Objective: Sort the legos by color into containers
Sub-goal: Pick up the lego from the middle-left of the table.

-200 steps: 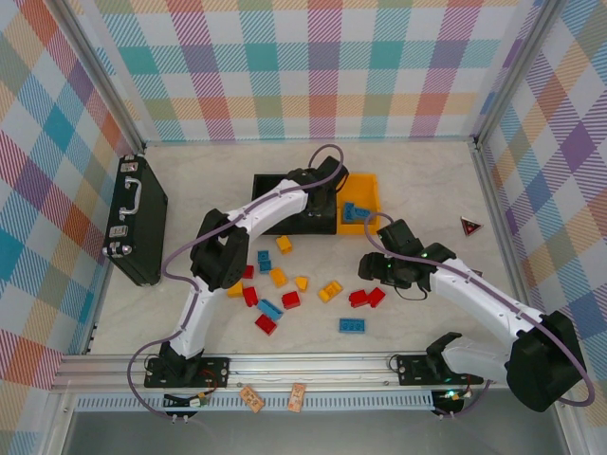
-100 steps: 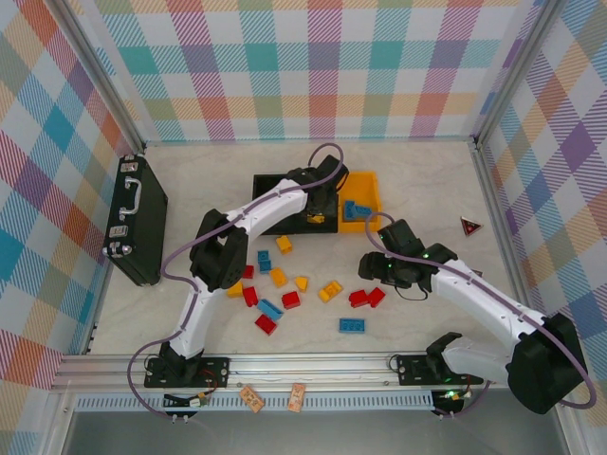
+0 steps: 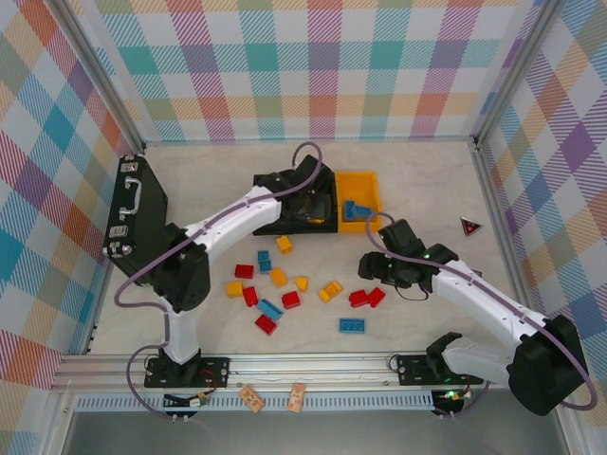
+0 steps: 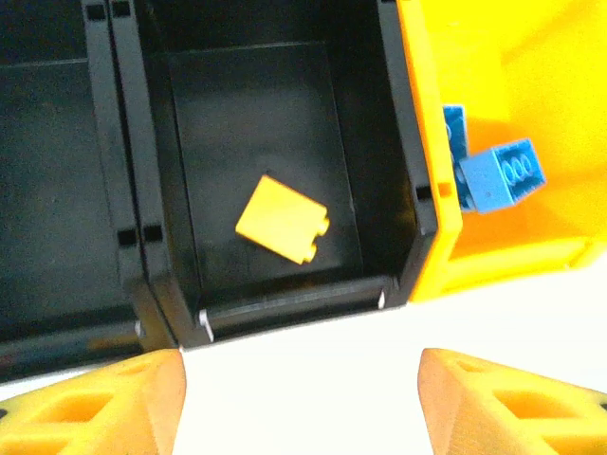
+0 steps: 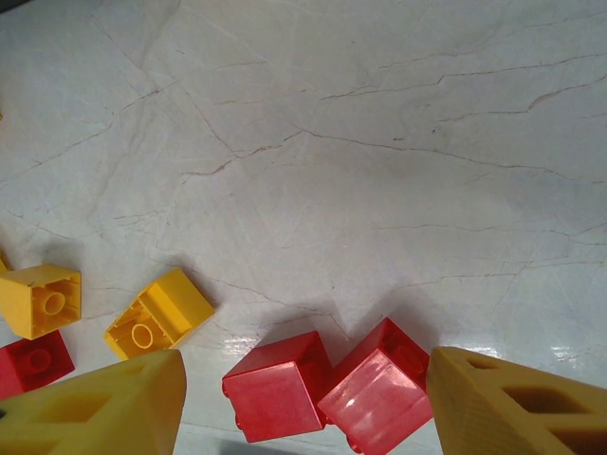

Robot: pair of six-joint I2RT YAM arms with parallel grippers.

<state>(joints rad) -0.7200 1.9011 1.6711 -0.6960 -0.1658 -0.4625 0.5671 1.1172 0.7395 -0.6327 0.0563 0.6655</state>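
My left gripper [image 4: 302,403] is open and empty, hovering at the near rim of the middle black bin [image 4: 379,142]. One yellow brick [image 4: 282,220] lies inside that bin. The left black bin [image 4: 57,190] looks bare. The orange-yellow bin [image 3: 363,185] holds blue bricks [image 4: 503,175]. In the top view the left gripper [image 3: 313,207] sits over the bins. My right gripper [image 5: 303,408] is open, low over two red bricks [image 5: 280,384] lying side by side between its fingers [image 5: 522,408]. Several red, yellow and blue bricks [image 3: 278,277] lie loose mid-table.
A black briefcase [image 3: 133,213] lies at the left wall. A small red-and-black triangle [image 3: 469,226] sits at the right. A blue brick [image 3: 353,325] lies nearest the front edge. Two yellow bricks [image 5: 156,313] sit left of the right gripper.
The left arm's elbow has swung out to the left and its gripper has shifted slightly left over the bins. The right arm has not moved.
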